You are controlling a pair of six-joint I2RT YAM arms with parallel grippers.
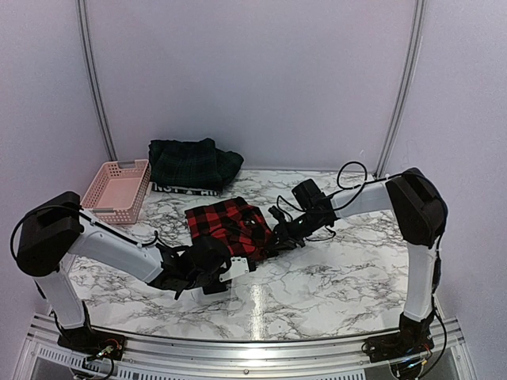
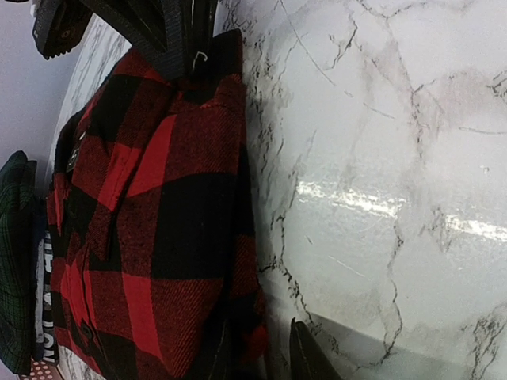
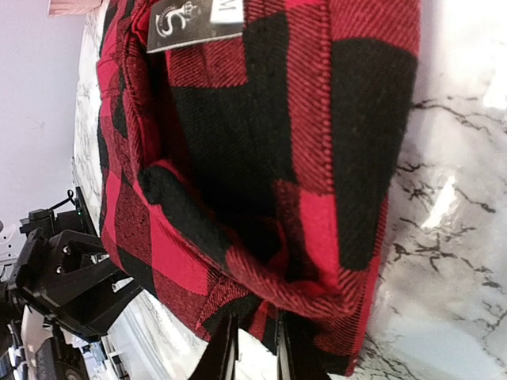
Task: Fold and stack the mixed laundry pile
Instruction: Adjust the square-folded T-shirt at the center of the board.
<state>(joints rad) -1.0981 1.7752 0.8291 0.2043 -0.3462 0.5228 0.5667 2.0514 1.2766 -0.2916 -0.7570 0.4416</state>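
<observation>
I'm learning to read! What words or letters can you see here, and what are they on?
"S" under a small crown: black label on the shirt.
"M": white tab beside that label.
White letters on the navy band: too small to read.

At the upper left of the right wrist view, the red-and-black checked flannel shirt has a black woven label showing a white ornate "S" under a small crown. A white tab beside it reads "M". In the top view, left of centre, the navy fabric piece bears white lettering too small to read.
</observation>
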